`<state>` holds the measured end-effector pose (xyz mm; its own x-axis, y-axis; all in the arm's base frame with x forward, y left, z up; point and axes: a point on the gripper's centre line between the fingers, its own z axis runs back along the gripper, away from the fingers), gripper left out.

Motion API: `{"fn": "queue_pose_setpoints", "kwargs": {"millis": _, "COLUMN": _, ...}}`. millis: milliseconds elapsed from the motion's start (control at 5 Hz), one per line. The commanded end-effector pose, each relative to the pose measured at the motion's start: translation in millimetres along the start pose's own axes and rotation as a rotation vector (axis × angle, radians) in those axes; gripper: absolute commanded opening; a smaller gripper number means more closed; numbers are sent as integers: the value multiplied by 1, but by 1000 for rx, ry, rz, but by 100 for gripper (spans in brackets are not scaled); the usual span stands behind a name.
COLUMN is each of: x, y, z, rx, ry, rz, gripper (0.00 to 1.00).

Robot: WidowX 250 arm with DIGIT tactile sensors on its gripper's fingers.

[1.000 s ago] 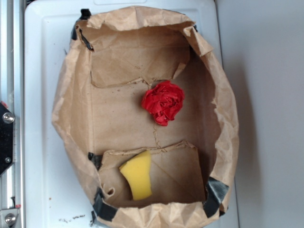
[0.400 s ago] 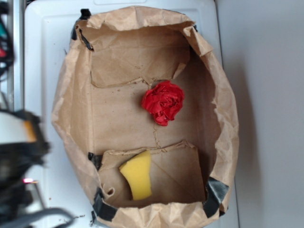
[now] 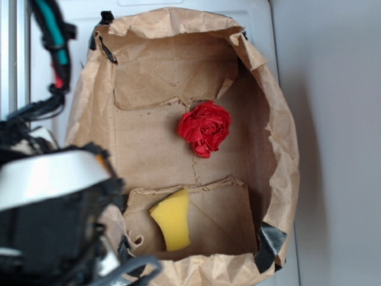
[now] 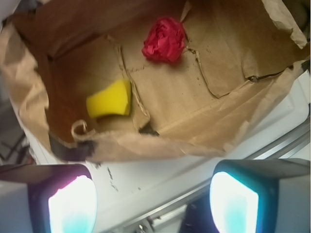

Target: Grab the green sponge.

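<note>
Arm now fills the 8 o'clock corner of the exterior view; a second ago it wasn't there. Claw (image 4: 153,201) released, empty, outside the paper bag (image 3: 286,149). Sponge (image 3: 171,218) unmoved on the bag floor at 6 o'clock, red paper wad (image 3: 205,128) at centre. Approach only starting.

Green sponge (image 3: 171,218) yellow (foam); paper wad (image 3: 205,128) red; bag (image 3: 286,143) brown.

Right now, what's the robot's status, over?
Gripper open, empty, outside the brown paper bag. Yellow foam sponge block lies untouched on the bag floor. Red crumpled paper wad sits apart; bag wall stands between gripper and sponge.
</note>
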<state>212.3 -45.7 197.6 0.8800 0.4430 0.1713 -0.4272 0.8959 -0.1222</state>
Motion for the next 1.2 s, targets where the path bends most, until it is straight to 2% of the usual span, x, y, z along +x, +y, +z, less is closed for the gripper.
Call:
{"fn": "queue_pose_setpoints", "kwargs": {"millis": 0, "x": 25, "y": -15, "z": -6, "rx": 14, "ry": -90, "rz": -44, "gripper": 100}}
{"fn": "queue_pose_setpoints", "kwargs": {"millis": 200, "x": 41, "y": -23, "z": -17, "rx": 51, "ry": -119, "rz": -249, "gripper": 100}}
{"fn": "queue_pose_setpoints", "kwargs": {"millis": 400, "x": 57, "y": -31, "z": -29, "rx": 41, "ry": -56, "rz": -501, "gripper": 100}}
{"fn": "queue_pose_setpoints", "kwargs": {"millis": 600, "x": 63, "y": -33, "z": -30, "rx": 61, "ry": -48, "rz": -692, "gripper": 100}}
{"fn": "queue_pose_setpoints", "kwargs": {"millis": 1000, "x": 63, "y": -33, "z": -30, "rx": 61, "ry": -48, "rz": -692, "gripper": 100}}
